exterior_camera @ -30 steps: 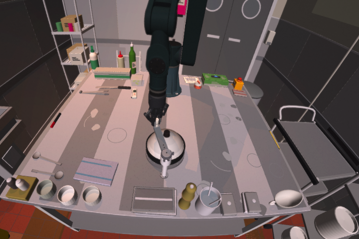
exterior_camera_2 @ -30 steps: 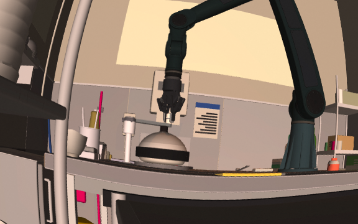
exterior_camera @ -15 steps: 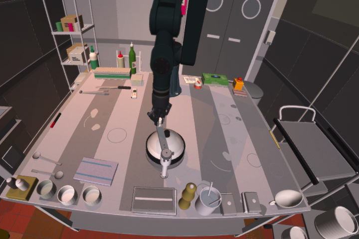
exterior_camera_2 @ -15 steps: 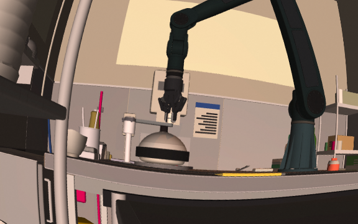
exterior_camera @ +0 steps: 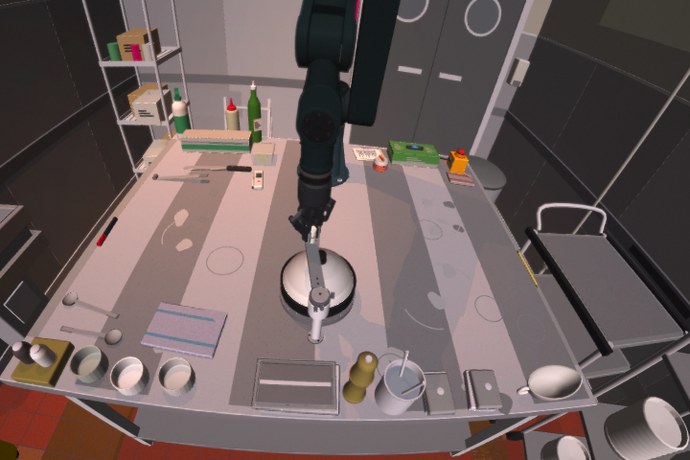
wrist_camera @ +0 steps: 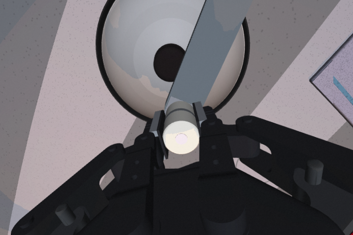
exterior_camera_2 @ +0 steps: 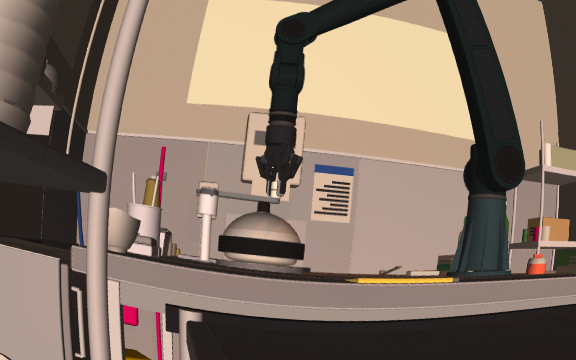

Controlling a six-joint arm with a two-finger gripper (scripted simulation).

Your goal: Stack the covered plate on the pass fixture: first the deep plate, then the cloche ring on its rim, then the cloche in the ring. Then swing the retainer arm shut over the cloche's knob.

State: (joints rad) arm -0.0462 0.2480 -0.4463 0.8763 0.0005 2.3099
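Observation:
The grey retainer arm (exterior_camera: 314, 267) reaches from its white post (exterior_camera: 317, 320) across the top of the silver cloche (exterior_camera: 318, 283), and its pale cylindrical end handle (wrist_camera: 180, 130) is held in my closed gripper (exterior_camera: 312, 230) at the cloche's far side. The cloche sits in the black cloche ring (exterior_camera_2: 260, 247) at the middle of the table, with the deep plate under them mostly hidden. In the wrist camera the arm (wrist_camera: 207, 52) lies just beside the dark knob (wrist_camera: 168, 62), covering its right edge.
Behind the work stand my arm's base, bottles (exterior_camera: 254, 114) and a green box (exterior_camera: 413, 153). A striped cloth (exterior_camera: 185, 328) lies to the left. Along the near edge stand a tray (exterior_camera: 296, 385), a pepper mill (exterior_camera: 361, 376), a cup (exterior_camera: 400, 384) and bowls.

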